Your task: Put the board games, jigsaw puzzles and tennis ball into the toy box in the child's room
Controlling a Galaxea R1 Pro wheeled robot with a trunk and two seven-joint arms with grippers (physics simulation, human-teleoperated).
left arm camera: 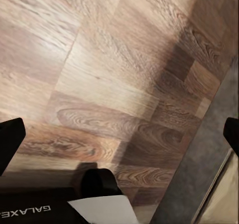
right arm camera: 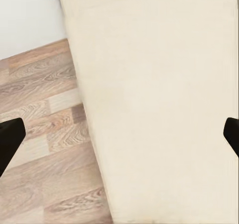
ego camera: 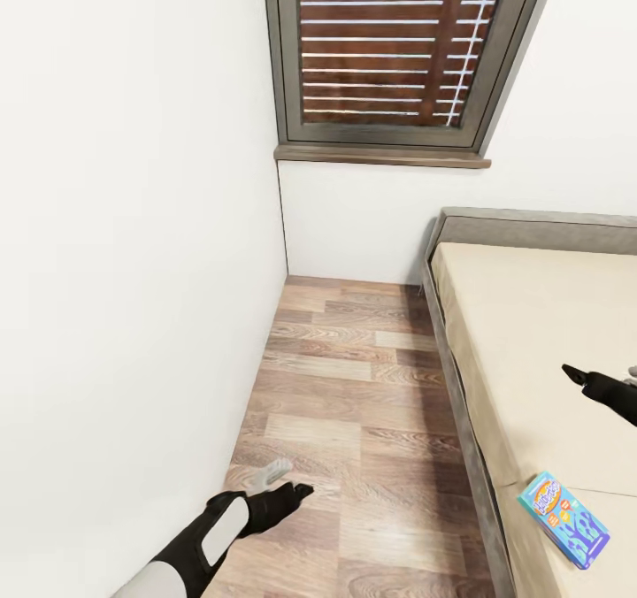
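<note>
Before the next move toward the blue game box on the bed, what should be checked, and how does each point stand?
1. Target located: ok. The blue board game lies flat near the edge of the bed.
2. Right gripper free: ok, fingertips spread wide over the mattress, nothing between them.
3. Left gripper free: ok, open over the wood floor.
4. Right gripper over the game: not ok, it hovers farther up the bed, with bare mattress below it.
5. Second bed game located: cannot tell.
6. Toy box and table position: cannot tell.
</note>
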